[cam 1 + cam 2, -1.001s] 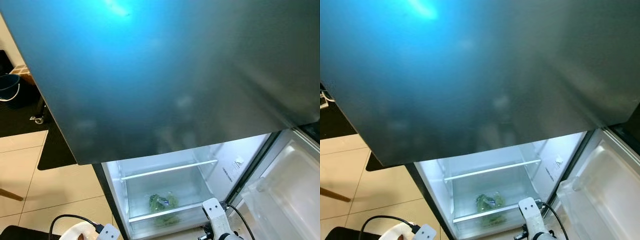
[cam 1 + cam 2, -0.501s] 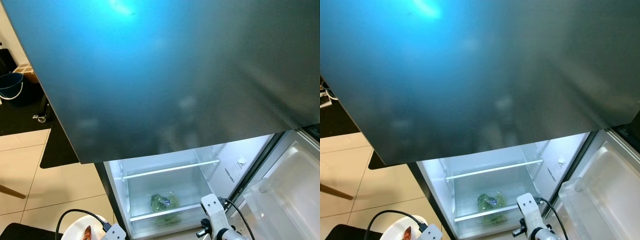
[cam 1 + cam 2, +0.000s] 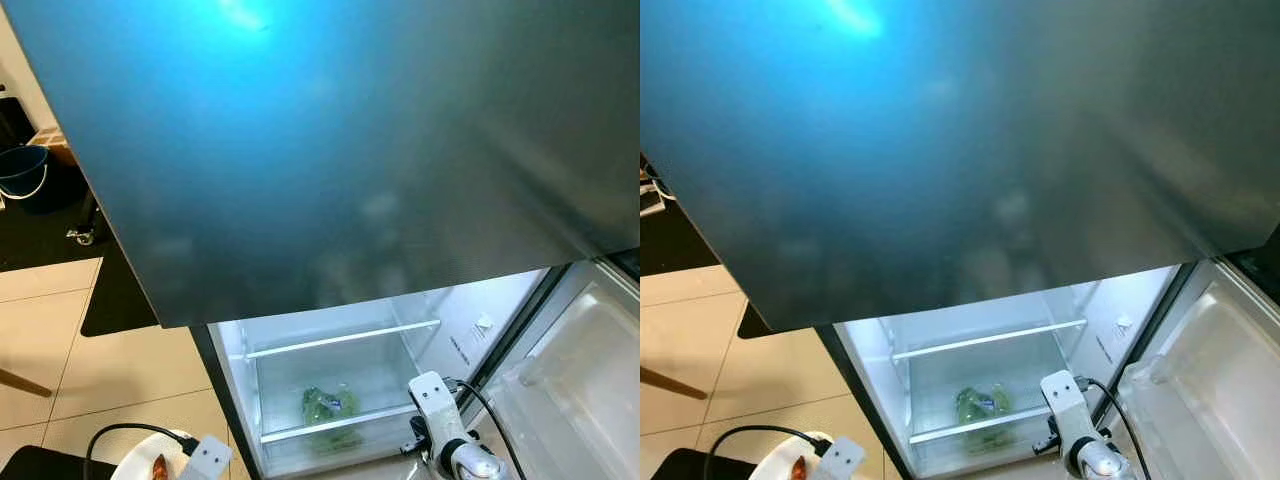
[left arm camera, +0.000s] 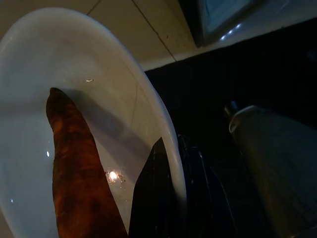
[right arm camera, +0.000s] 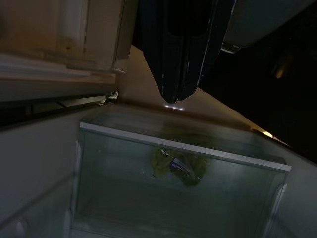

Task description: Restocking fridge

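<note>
Low at the frame's bottom left, the left claw pinches a white plate's rim, an orange-brown carrot lying on it. The right claw, fingers together, points toward the open fridge, bagged greens inside.

The fridge has a dark grey upper door with a bright blue-teal sheen near its top. Below it the open compartment glows white, with clear shelves edged in white. A green bag of vegetables with a small blue label lies inside. The floor is pale beige tile with thin dark joints, next to a black mat. A blue bucket stands far off. A white plate carries a reddish-brown carrot.
</note>
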You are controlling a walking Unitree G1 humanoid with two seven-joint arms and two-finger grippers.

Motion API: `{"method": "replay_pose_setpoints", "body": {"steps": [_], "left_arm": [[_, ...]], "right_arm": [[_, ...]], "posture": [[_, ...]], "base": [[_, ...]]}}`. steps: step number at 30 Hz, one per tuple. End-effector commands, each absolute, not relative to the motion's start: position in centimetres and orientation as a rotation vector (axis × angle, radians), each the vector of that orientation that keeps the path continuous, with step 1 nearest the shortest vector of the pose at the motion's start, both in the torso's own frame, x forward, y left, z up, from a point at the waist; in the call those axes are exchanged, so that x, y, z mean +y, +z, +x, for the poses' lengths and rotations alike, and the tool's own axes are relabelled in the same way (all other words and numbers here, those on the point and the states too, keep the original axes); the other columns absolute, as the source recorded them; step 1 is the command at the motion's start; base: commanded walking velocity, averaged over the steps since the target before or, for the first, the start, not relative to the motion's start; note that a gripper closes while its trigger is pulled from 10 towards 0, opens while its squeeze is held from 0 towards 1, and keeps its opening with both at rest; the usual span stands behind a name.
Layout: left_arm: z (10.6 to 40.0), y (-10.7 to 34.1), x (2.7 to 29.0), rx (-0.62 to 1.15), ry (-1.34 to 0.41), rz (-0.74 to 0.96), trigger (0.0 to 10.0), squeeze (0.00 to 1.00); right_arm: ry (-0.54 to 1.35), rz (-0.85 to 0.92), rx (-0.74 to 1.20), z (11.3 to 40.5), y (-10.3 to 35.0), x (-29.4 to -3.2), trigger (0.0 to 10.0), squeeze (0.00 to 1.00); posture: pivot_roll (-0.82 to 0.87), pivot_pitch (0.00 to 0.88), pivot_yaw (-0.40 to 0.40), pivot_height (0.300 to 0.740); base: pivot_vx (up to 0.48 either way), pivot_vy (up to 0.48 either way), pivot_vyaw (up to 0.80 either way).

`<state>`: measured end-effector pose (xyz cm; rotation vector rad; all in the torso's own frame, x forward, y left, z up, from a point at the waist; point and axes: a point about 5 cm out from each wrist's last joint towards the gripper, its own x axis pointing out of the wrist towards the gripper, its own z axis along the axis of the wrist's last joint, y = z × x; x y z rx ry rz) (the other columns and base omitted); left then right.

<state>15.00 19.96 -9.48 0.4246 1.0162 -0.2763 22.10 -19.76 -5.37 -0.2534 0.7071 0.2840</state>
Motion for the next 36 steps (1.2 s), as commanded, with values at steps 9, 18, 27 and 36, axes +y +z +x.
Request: {"method": "replay_pose_setpoints", "body": {"steps": [9, 18, 27, 36], "left_arm": [[16.2, -8.2, 22.9, 0.950, -0.365, 0.594, 10.0, 0.00], [17.2, -7.0, 24.7, 0.887, -0.384, 0.642, 10.0, 0.00], [17.5, -6.0, 24.0, 0.753, -0.604, 0.670, 10.0, 0.00], [16.1, -5.9, 23.9, 0.724, -0.813, 0.739, 10.0, 0.00]], "right_arm": [[0.286, -0.257, 0.702, 22.0, -5.4, -19.6, 10.0, 0.00], [0.278, -0.255, 0.703, 22.0, -5.4, -19.7, 10.0, 0.00], [0.271, -0.262, 0.706, 22.1, -5.3, -20.2, 10.0, 0.00], [0.257, -0.273, 0.701, 22.4, -5.0, -20.8, 10.0, 0.00]], "posture": [[-0.09, 0.000, 0.039, 0.740], [-0.09, 0.000, 0.041, 0.740], [-0.09, 0.000, 0.035, 0.740], [-0.08, 0.000, 0.033, 0.740]], "base": [[0.000, 0.000, 0.00], [0.000, 0.000, 0.00], [0.000, 0.000, 0.00], [0.000, 0.000, 0.00]]}}
